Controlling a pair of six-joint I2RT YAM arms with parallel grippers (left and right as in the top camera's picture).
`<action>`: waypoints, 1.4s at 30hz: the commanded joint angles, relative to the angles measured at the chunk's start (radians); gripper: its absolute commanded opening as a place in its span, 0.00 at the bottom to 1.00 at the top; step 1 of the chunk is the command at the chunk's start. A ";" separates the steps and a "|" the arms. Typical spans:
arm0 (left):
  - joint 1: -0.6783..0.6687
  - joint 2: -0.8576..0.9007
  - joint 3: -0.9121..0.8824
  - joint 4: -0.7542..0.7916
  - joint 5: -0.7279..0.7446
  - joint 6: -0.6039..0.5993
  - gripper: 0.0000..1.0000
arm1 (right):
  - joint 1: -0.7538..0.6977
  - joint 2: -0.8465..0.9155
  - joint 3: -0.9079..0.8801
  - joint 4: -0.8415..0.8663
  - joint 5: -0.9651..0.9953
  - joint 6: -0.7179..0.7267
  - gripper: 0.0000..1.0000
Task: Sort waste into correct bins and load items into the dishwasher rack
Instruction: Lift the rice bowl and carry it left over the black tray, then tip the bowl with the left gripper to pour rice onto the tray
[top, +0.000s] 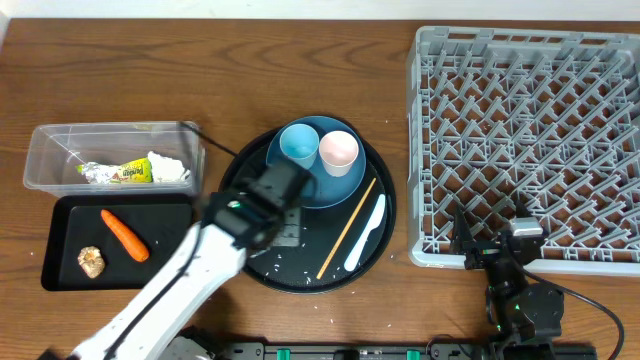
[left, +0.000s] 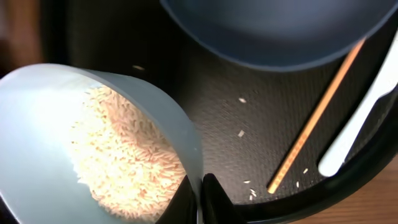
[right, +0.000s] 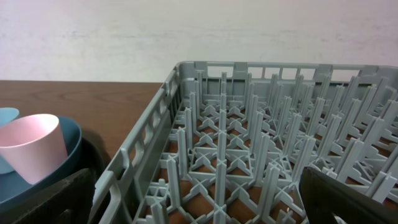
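**Overhead.** The left claw (top: 268, 198) is seen over the round black tray (top: 232, 172), and what it holds is hidden under the arm. The shallow black tray (top: 65, 225), with the carrot piece (top: 124, 233) and brown lump (top: 91, 261) in it, lies to the claw's left and nearer the robot. The clear tub (top: 40, 160) lies left of the claw and further out. The right claw (top: 492, 240) is parked with its fingers over the near edge of the dishwasher rack (top: 430, 150).

**Left wrist.** The left claw (left: 199, 190) is clamped on the rim of the white bowl (left: 37, 124), which is heaped with rice (left: 124, 155) and appears tipped. The dark-blue plate (left: 280, 31) sits ahead of the fingers, and the chopstick (left: 317, 115) and white utensil (left: 360, 124) lie to their right.

The rim is pinched thinly, so the bowl is best levelled and carried slowly. It should be tipped only once it is over the shallow black tray, or more grains will likely be scattered.

**Right wrist.** The right claw (right: 202, 196) is spread wide with nothing in it. The rack (right: 217, 143) stands directly ahead and the pink cup (right: 34, 149) is off to its left.
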 joint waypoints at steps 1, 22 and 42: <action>0.090 -0.087 -0.007 -0.009 -0.025 0.063 0.06 | 0.001 -0.006 -0.002 -0.003 -0.003 -0.008 0.99; 0.868 -0.225 -0.007 -0.021 0.236 0.282 0.06 | 0.001 -0.006 -0.002 -0.003 -0.003 -0.007 0.99; 1.498 -0.049 -0.008 0.043 1.089 0.462 0.06 | 0.001 -0.006 -0.002 -0.003 -0.003 -0.008 0.99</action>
